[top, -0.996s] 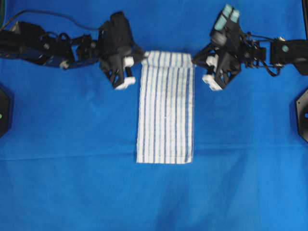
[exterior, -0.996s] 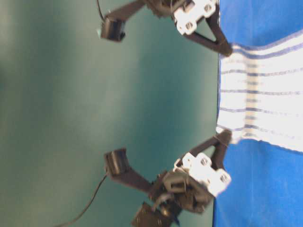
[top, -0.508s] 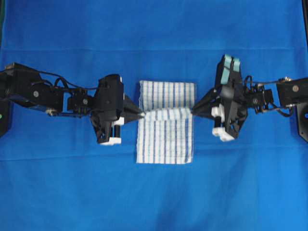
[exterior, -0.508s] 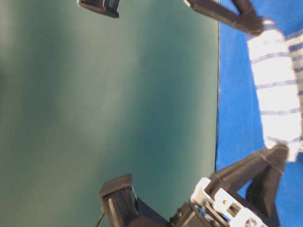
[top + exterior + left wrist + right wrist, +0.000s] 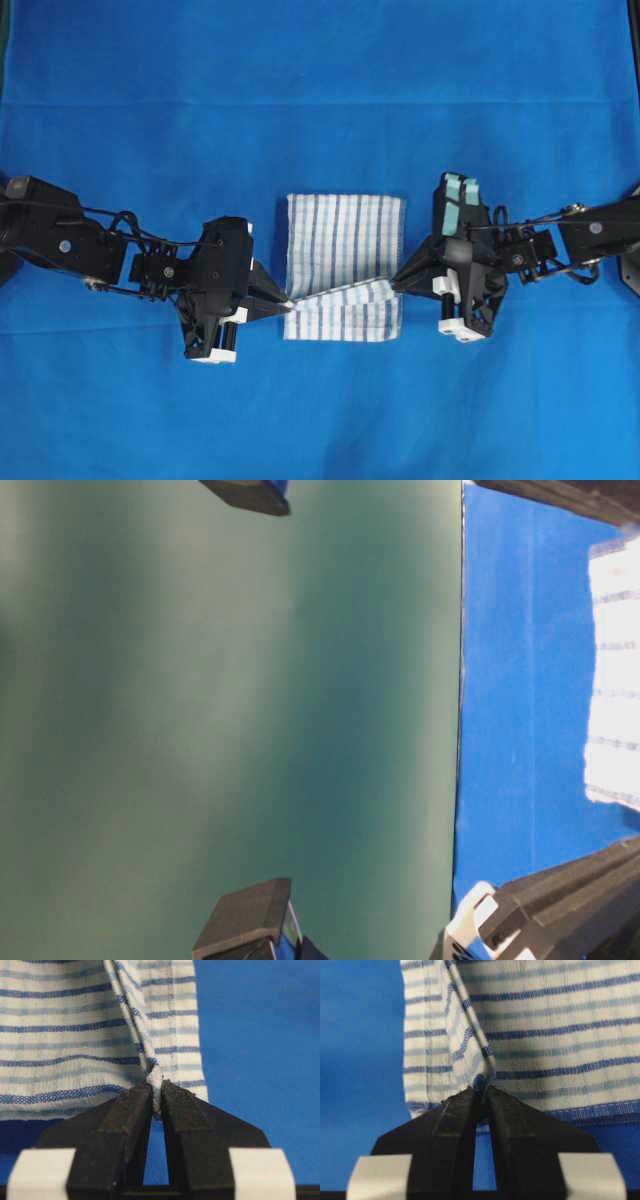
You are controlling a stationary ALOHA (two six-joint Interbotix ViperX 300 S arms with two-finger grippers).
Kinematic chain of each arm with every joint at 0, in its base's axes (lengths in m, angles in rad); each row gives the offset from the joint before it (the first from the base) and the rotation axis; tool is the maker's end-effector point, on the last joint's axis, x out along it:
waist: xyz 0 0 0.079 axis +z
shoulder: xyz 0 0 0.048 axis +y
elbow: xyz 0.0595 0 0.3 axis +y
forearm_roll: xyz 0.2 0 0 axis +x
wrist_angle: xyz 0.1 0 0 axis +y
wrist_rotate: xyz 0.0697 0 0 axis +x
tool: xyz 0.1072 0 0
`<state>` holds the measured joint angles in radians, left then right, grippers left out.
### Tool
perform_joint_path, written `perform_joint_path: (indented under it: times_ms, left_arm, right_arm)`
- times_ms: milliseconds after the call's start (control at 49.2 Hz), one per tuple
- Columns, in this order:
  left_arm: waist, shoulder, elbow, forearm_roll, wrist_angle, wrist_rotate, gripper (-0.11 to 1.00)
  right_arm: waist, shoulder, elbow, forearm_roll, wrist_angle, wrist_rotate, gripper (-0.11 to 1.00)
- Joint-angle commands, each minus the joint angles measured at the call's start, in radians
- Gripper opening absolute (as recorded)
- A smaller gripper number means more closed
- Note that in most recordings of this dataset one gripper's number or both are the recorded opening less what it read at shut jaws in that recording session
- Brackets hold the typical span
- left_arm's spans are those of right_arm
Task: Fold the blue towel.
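The blue towel [image 5: 344, 262], white with thin blue stripes, lies in the middle of the table, its far part doubled over toward the near hem. My left gripper [image 5: 287, 303] is shut on the towel's left corner; in the left wrist view the cloth [image 5: 100, 1035] is pinched between the black fingertips [image 5: 131, 1102]. My right gripper [image 5: 396, 280] is shut on the right corner, and the right wrist view shows the towel [image 5: 555, 1035] clamped at the tips [image 5: 506, 1102]. The held edge sits low, over the near strip of the towel. A bright piece of towel [image 5: 615, 670] shows at table level.
A plain blue cover [image 5: 320, 100] spreads across the whole table. Black fixtures stand at the left edge [image 5: 6, 262] and right edge [image 5: 630, 268]. A green wall [image 5: 230, 720] fills most of the table-level view.
Both grippers have carried the towel's far edge toward the near hem, folding the cloth over itself. They now sit lower and closer to the front, still clamped on the corners.
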<state>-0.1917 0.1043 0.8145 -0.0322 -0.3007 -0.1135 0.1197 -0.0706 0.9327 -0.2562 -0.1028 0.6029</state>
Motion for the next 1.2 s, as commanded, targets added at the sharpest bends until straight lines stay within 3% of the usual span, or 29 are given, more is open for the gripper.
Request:
perform_joint_path:
  times_ms: [0,508,569,670,711,792,894,1178]
  left_arm:
    - [-0.014,-0.003,-0.009,0.002,0.003,0.0,0.04]
    - [-0.009,0.051,-0.026,0.002,-0.003,0.011,0.05]
    - [-0.009,0.049,-0.029,0.002,-0.003,0.011,0.11]
    - [-0.009,0.034,-0.032,0.0,0.005,0.014,0.33]
    - [-0.009,0.02,-0.032,0.002,0.006,0.015,0.42]
    - [-0.009,-0.025,-0.031,0.002,0.028,0.02,0.58]
    - [-0.006,-0.101,-0.02,0.002,0.081,0.034,0.67]
    - [0.018,-0.345,0.055,0.003,0.164,0.078,0.66]
  right_arm:
    - [0.002,0.008,-0.006,0.005,0.002,-0.002,0.1]
    - [0.029,0.046,-0.028,0.008,-0.012,-0.002,0.1]
    - [0.032,0.049,-0.034,0.008,-0.014,-0.002,0.1]
    - [0.037,0.046,-0.043,0.006,-0.014,-0.002,0.11]
    - [0.037,0.043,-0.048,0.006,-0.006,-0.002,0.17]
    - [0.038,0.017,-0.06,0.005,0.029,-0.009,0.42]
    - [0.038,-0.037,-0.072,-0.002,0.094,-0.018,0.66]
    - [0.038,-0.285,-0.067,-0.072,0.255,-0.02,0.62]
